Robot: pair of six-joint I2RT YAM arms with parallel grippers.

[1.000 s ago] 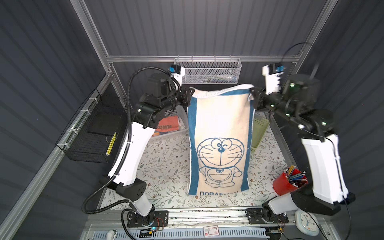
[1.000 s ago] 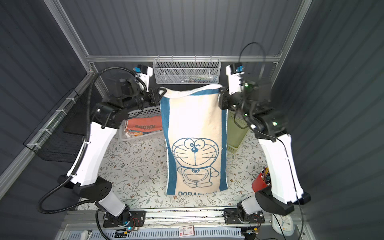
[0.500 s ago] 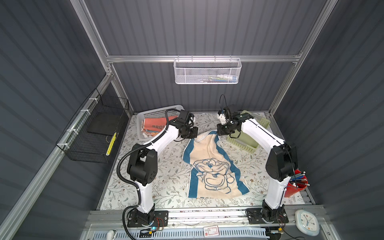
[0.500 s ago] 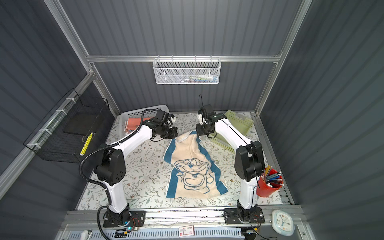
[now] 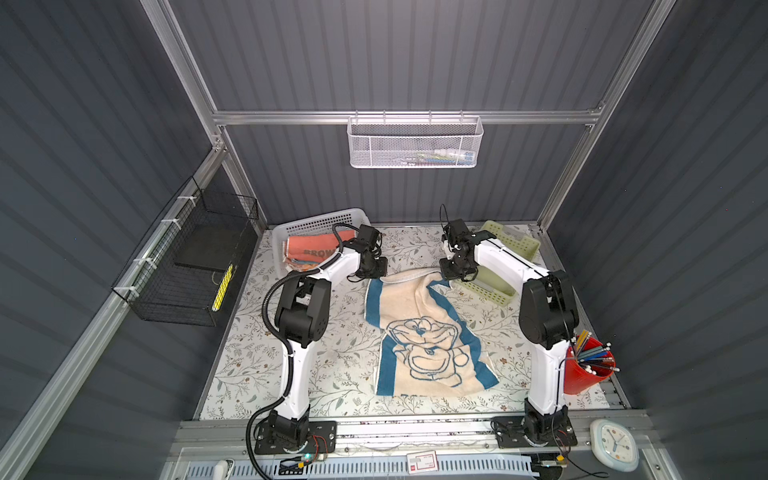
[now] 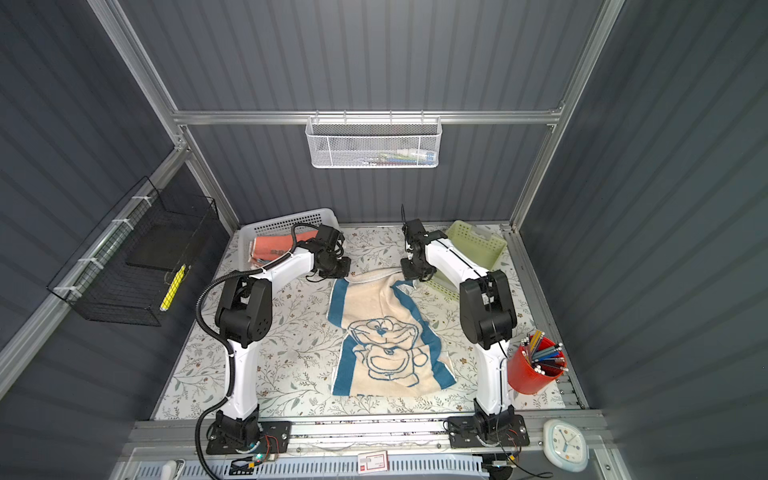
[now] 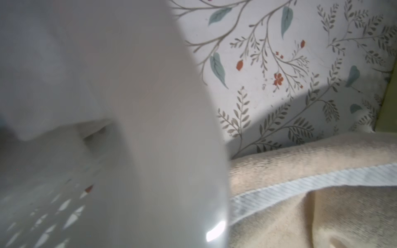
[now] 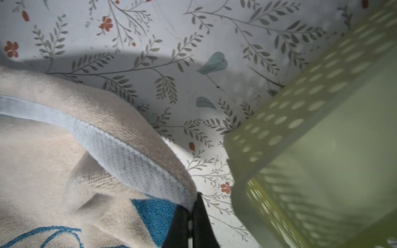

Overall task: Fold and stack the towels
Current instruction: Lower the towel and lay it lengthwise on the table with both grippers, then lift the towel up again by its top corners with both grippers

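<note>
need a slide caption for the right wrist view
Right gripper shut on a corner of the cream towel, beside the green basket on the floral table covering.

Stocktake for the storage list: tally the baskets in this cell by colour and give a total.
White: 2 (plastic basket on the table, mesh basket on the wall)
Green: 1 (green basket on the table)
Black: 1 (black wire basket on the side rail)
Total: 4
</note>
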